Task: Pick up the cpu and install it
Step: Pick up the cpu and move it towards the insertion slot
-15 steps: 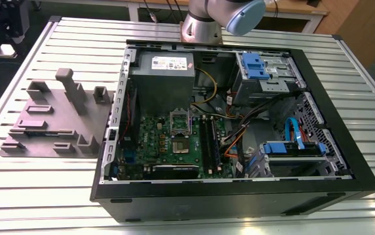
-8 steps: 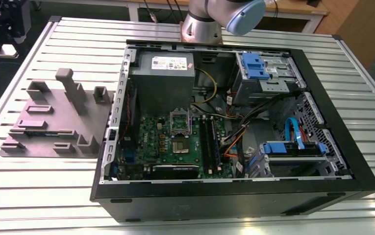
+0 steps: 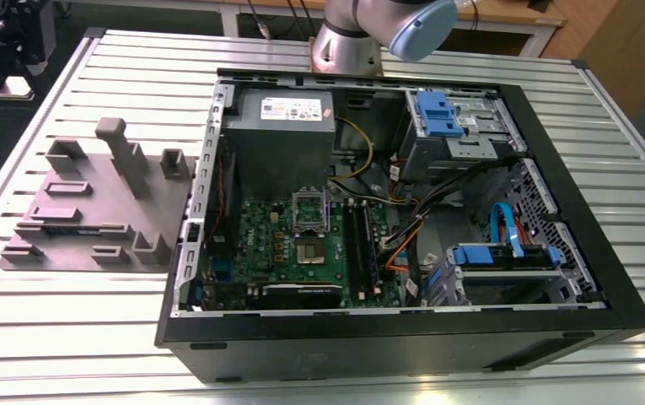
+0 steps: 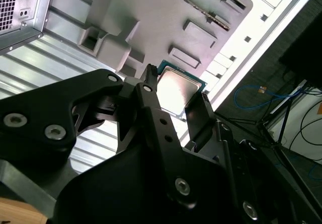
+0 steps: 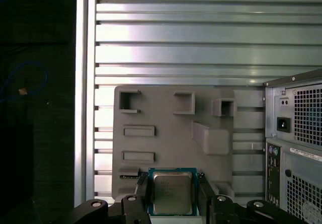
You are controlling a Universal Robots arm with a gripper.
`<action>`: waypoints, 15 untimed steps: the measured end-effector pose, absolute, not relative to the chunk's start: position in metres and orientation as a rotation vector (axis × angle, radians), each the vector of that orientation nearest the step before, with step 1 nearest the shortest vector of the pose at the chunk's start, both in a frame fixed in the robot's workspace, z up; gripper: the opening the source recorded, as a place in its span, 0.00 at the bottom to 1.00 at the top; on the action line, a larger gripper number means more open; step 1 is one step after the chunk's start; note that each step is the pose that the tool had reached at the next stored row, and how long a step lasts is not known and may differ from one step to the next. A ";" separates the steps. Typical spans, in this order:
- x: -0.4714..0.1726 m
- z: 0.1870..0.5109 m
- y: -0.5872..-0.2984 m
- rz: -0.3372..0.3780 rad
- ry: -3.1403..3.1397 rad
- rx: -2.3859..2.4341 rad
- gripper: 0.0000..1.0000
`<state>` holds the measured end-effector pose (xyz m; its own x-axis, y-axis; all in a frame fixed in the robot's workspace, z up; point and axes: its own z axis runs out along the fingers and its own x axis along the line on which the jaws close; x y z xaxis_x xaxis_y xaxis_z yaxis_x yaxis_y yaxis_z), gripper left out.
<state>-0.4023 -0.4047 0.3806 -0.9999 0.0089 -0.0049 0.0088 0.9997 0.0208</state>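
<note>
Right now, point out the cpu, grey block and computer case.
cpu (image 5: 172, 193): first wrist view, centre of metal top.
grey block (image 3: 103, 207): exterior view, flat base.
computer case (image 3: 412, 342): exterior view, black near wall.

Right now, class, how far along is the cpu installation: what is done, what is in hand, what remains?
Done: the cpu is picked up, hanging clear above the grey block. In hand: the gripper is shut on it in both wrist views. Left: installing it; the green board inside the open computer case lies beside the block, apart from the chip.
</note>
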 end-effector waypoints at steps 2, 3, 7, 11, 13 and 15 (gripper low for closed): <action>-0.402 0.381 -0.405 0.033 3.136 0.014 0.47; -0.402 0.381 -0.405 0.033 3.136 0.014 0.47; -0.401 0.381 -0.405 0.033 3.136 0.014 0.47; -0.400 0.381 -0.405 0.033 3.136 0.014 0.47; -0.399 0.381 -0.405 0.033 3.136 0.014 0.47; -0.399 0.381 -0.405 0.033 3.136 0.014 0.47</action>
<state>-0.3989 -0.4047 0.3806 -0.9999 0.0088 -0.0049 0.0087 0.9997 0.0209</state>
